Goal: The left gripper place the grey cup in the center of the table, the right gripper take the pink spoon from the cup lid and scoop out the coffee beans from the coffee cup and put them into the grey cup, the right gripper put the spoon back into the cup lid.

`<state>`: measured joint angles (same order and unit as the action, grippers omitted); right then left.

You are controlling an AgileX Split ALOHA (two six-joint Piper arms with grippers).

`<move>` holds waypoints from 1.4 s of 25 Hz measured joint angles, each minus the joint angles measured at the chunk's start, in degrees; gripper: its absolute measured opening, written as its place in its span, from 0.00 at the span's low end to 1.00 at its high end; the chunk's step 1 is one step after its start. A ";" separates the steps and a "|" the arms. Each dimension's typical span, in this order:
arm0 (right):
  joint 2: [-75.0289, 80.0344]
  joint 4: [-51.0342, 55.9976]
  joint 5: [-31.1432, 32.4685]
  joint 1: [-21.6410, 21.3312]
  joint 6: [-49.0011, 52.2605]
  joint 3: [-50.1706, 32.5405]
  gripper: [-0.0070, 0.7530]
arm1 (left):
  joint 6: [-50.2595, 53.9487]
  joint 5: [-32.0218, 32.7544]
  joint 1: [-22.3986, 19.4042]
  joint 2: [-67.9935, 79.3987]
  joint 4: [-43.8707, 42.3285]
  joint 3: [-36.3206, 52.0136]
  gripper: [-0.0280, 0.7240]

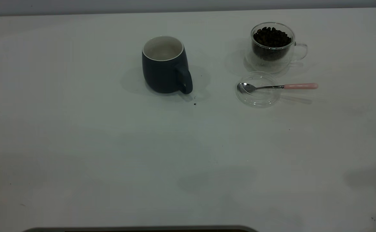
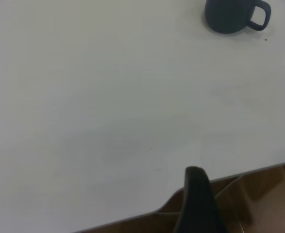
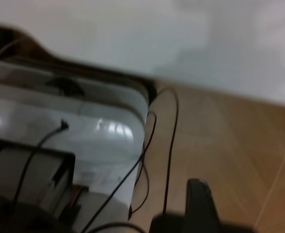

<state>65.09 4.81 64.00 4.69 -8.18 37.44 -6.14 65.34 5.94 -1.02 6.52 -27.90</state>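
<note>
The grey cup point(image 1: 165, 66) stands upright near the middle of the table, its handle turned toward the front right; the left wrist view shows it far off point(image 2: 229, 17). To its right stands the glass coffee cup point(image 1: 272, 45), filled with dark coffee beans. In front of that lies the clear cup lid point(image 1: 258, 96). The pink-handled spoon point(image 1: 281, 86) rests with its metal bowl in the lid and its handle pointing right. Neither gripper shows in the exterior view. My left gripper point(image 2: 195, 204) hangs over the table's near edge, far from the cup. My right gripper point(image 3: 200, 208) is off the table, above the wooden floor.
A few dark specks point(image 1: 194, 103) lie on the table point(image 1: 110, 145) just in front of the grey cup. Below the right gripper, a white box point(image 3: 84, 121) with black cables stands beside the table edge. A dark strip point(image 1: 142, 229) runs along the front edge.
</note>
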 joint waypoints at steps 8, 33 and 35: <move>-21.39 0.23 -1.70 0.00 3.78 -10.44 0.70 | 0.00 0.00 0.00 0.00 0.00 0.00 0.79; -63.18 1.00 0.49 -0.30 3.99 -10.54 0.70 | 0.00 0.00 0.00 0.00 0.00 0.00 0.79; -63.18 1.00 0.49 -0.30 3.99 -10.54 0.70 | 0.00 0.00 0.00 0.00 0.00 0.00 0.79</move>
<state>1.91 5.80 64.50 4.39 -4.18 26.89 -6.14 65.34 5.94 -1.02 6.52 -27.90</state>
